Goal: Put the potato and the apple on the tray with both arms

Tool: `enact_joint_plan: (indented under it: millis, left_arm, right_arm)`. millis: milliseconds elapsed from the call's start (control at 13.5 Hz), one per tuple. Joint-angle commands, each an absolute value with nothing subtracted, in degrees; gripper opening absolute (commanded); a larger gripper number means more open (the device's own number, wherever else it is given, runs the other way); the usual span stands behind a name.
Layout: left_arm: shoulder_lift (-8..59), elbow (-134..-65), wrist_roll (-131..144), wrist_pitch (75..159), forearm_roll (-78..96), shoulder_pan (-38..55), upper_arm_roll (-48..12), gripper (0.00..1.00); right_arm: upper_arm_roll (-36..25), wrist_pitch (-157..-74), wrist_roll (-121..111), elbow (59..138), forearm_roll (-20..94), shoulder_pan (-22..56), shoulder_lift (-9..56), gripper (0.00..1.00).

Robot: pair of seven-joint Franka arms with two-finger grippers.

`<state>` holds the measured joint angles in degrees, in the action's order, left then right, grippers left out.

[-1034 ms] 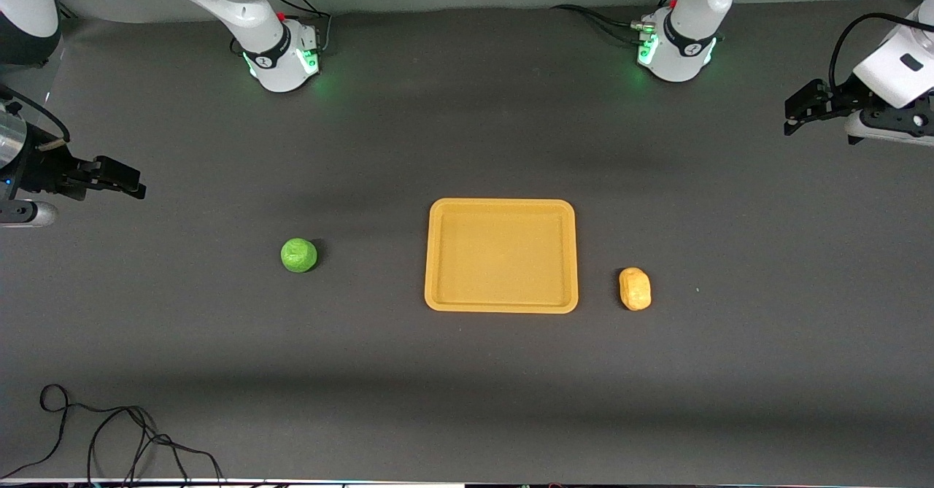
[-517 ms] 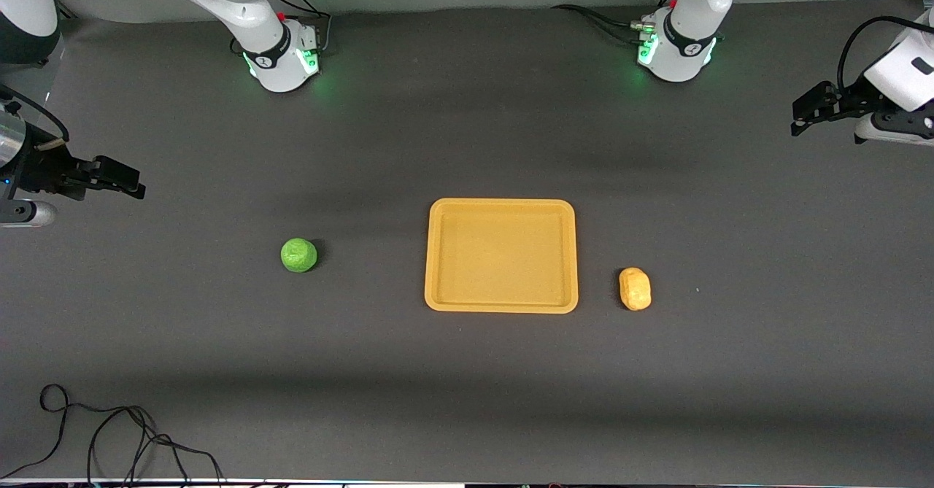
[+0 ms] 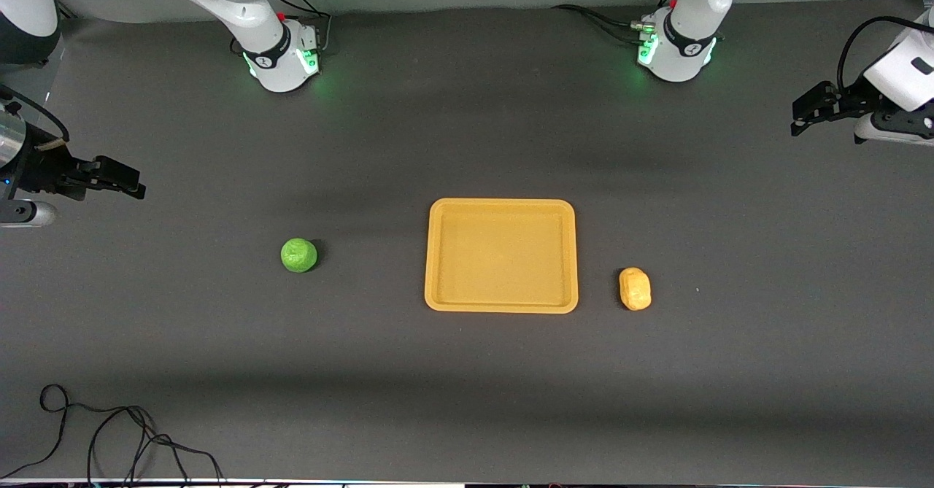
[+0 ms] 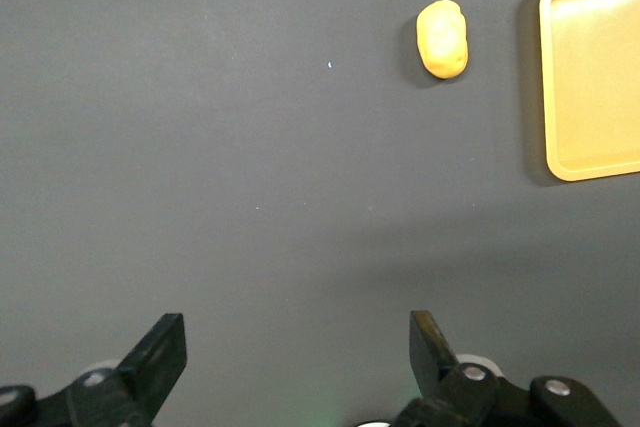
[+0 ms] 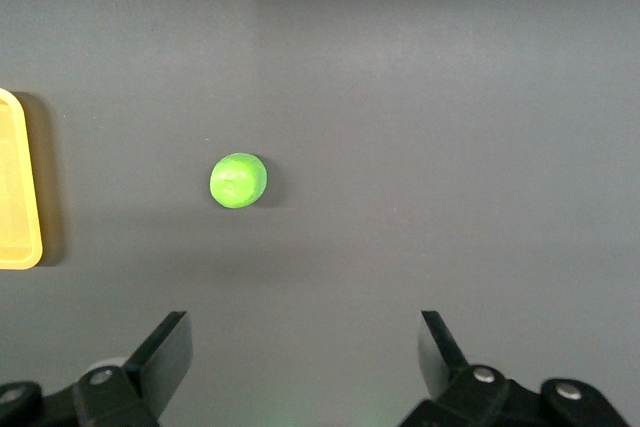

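Note:
The orange-yellow tray (image 3: 501,254) lies empty at the table's middle. The green apple (image 3: 298,255) sits on the table beside it, toward the right arm's end. The yellow-tan potato (image 3: 635,288) sits beside the tray toward the left arm's end. My left gripper (image 3: 803,112) is open and empty over bare table at the left arm's end. My right gripper (image 3: 135,181) is open and empty over bare table at the right arm's end. The left wrist view shows its open gripper (image 4: 297,332), the potato (image 4: 443,39) and a tray corner (image 4: 595,77). The right wrist view shows its open gripper (image 5: 305,332), the apple (image 5: 238,181) and the tray edge (image 5: 15,187).
The two green-lit arm bases (image 3: 281,54) (image 3: 675,50) stand along the table's farthest edge. A loose black cable (image 3: 109,437) lies at the nearest edge toward the right arm's end. The table is covered in dark grey cloth.
My left gripper has drawn back a little toward the left arm's end of the table, then stopped. The right arm, the tray, the apple and the potato have not moved.

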<state>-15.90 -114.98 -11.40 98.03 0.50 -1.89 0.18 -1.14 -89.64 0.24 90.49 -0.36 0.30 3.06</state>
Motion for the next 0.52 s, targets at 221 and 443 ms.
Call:
enact_joint_plan:
  millis: [221, 443]
  left_arm:
    - [-15.0, -115.2, -11.3, 98.2, 0.3, -1.3, -0.4, 1.0]
    - [-10.2, -114.7, -11.2, 100.3, 1.1, -1.3, -0.3, 1.0]
  right_arm:
    - [-1.5, -89.0, 0.1, 89.0, 0.4, 0.7, 4.0, 1.0]
    - [-1.5, -89.4, 0.2, 89.0, 0.4, 0.7, 4.0, 1.0]
